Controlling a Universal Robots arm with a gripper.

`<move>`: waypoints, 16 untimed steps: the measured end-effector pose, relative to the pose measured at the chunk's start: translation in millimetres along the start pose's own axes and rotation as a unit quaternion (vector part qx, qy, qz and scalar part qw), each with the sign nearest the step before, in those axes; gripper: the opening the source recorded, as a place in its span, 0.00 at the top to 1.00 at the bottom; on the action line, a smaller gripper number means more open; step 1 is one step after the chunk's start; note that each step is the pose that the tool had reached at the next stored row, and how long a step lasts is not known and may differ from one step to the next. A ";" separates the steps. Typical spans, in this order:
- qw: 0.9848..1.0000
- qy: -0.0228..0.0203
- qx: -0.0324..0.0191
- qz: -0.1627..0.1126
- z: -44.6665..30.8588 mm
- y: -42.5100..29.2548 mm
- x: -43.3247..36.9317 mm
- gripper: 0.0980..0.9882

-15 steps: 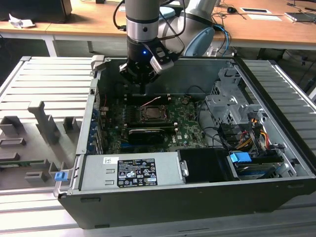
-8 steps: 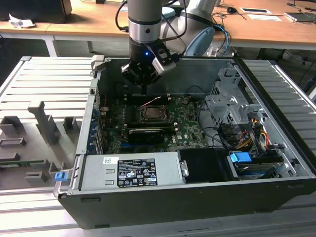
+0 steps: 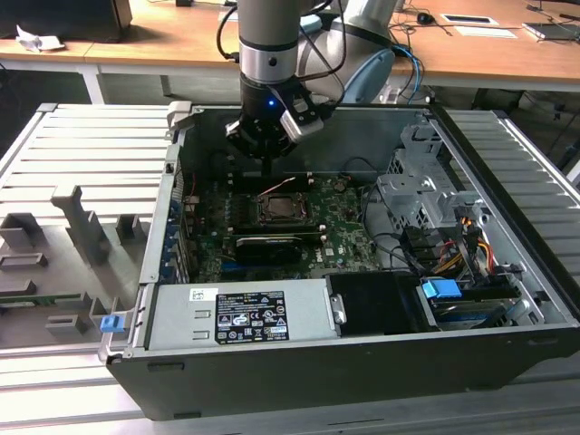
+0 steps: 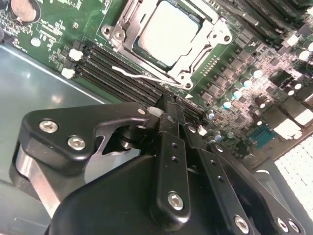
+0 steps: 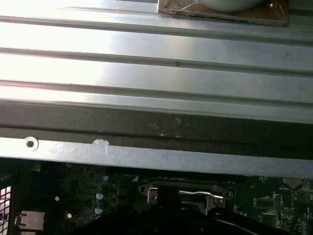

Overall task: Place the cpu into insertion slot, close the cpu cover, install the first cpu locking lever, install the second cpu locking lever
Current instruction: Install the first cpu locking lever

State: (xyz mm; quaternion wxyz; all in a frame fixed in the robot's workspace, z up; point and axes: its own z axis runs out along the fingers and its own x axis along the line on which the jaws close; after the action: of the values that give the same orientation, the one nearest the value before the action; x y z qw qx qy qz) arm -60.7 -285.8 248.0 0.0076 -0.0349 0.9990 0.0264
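Observation:
The cpu (image 4: 168, 30) lies flat in the insertion slot (image 3: 279, 210) on the green motherboard, its pale metal face up. The cpu cover (image 4: 211, 36) lies down around it as a silvery frame. A thin wire locking lever (image 4: 139, 76) stands free over the black memory slots beside the socket, and it also shows as a thin line (image 3: 276, 188) in the exterior view. My gripper (image 3: 263, 161) hangs just above and behind the socket. Its black fingers (image 4: 164, 110) are shut together, with nothing between them, a short way from the lever.
The open computer case's back wall (image 5: 146, 73) is close to the arm. A long black expansion card (image 3: 267, 246) lies in front of the socket. Drive cages and cable bundles (image 3: 426, 217) fill the exterior view's right. The power supply (image 3: 245, 313) sits at the front.

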 end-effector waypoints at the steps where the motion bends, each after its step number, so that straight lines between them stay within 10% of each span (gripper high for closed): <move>1: 1.000 0.000 -0.004 0.001 2.3 -0.6 -2.0 0.99; 8: 1.000 -0.001 -0.004 0.004 19.7 -1.9 -12.8 0.99; 16: 1.000 0.000 -0.004 -0.010 23.3 0.1 -21.8 0.99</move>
State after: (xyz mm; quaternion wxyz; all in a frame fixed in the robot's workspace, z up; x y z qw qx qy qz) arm -38.7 -283.0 225.2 0.0077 -0.0452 0.9985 0.0303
